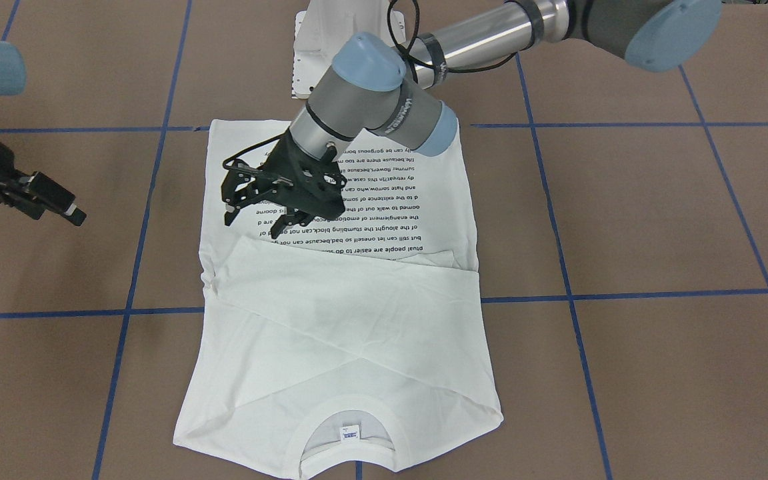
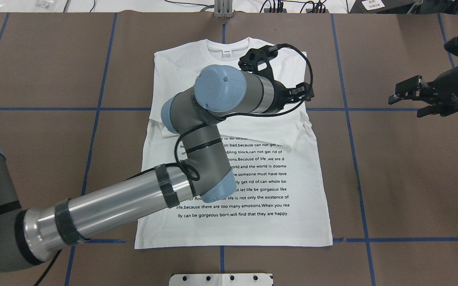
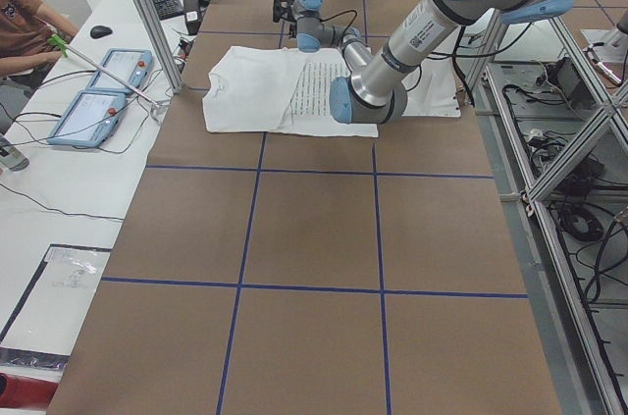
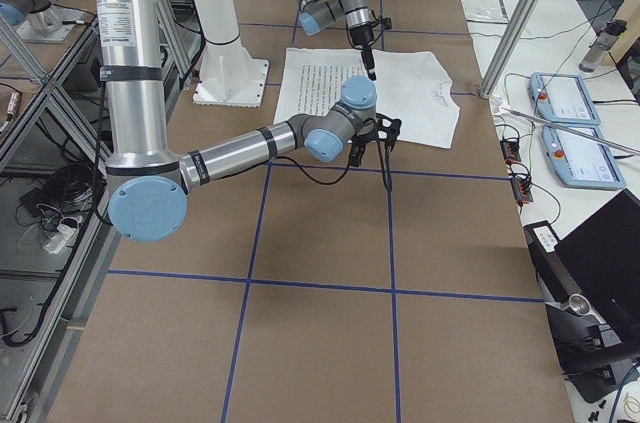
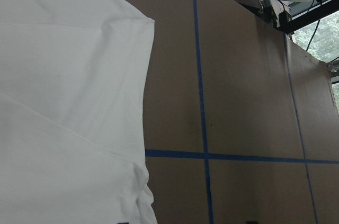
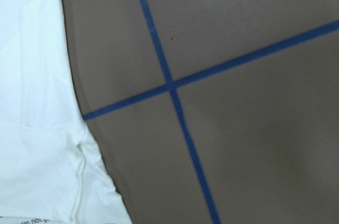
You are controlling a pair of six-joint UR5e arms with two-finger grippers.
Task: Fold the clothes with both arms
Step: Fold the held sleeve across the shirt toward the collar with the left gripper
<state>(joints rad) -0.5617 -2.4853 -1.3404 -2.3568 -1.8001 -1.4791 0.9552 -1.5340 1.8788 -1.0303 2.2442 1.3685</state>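
Front-facing view: the white long-sleeved T-shirt with black printed text [image 1: 357,320] is lying flat on the brown blue-taped table [image 1: 624,213], sleeves crossed. The left arm's black open-frame gripper [image 1: 254,223] is hovering above it, jaws spread and empty.

Overhead view: the right arm's black gripper [image 2: 404,107] is hanging well off the shirt, and its jaws are spread wide open.

The cloth is looking light and limp, so pinching the 2 hem corners is probably suiting it best.
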